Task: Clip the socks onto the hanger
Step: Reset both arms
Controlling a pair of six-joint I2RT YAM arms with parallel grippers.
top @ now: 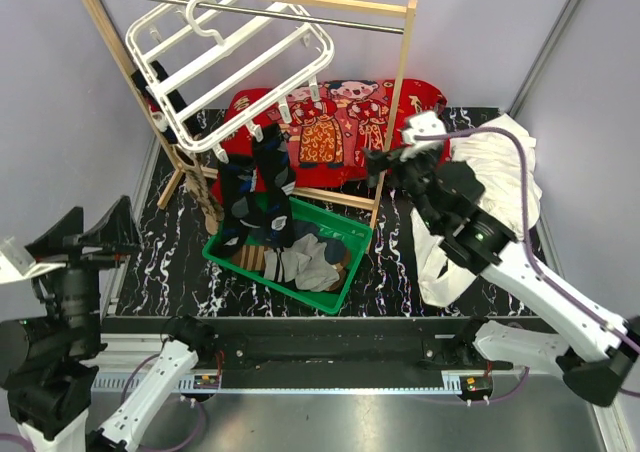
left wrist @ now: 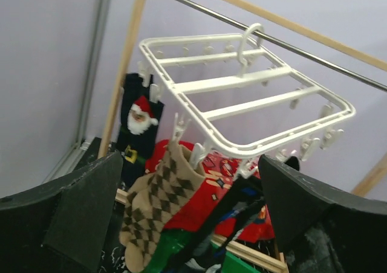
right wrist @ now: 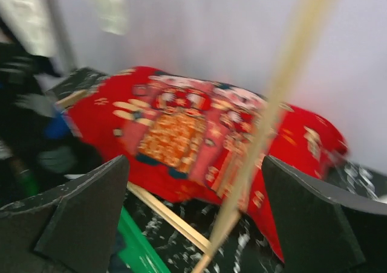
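The white hanger [top: 230, 52] [left wrist: 242, 92] hangs by its hook from the metal rod. Clipped to it are a dark Santa sock [left wrist: 140, 125], a brown argyle sock [left wrist: 158, 200] and dark socks [top: 262, 187] [left wrist: 242, 212] that dangle over the basket. More socks [top: 300, 262] lie in the green basket [top: 352, 272]. My left gripper [top: 88, 230] [left wrist: 193, 224] is open and empty at the near left, facing the hanger from a distance. Beside the rack's right post, my right gripper [top: 388, 164] [right wrist: 193, 218] is open and empty in front of the red cloth.
The wooden rack [top: 395, 102] [right wrist: 266, 122] with its metal rod [top: 300, 14] frames the hanger. A red printed cloth [top: 340, 117] [right wrist: 199, 134] lies behind it and a big white cloth [top: 500, 172] at the right. The basket's green edge [right wrist: 136, 243] shows by my right jaws.
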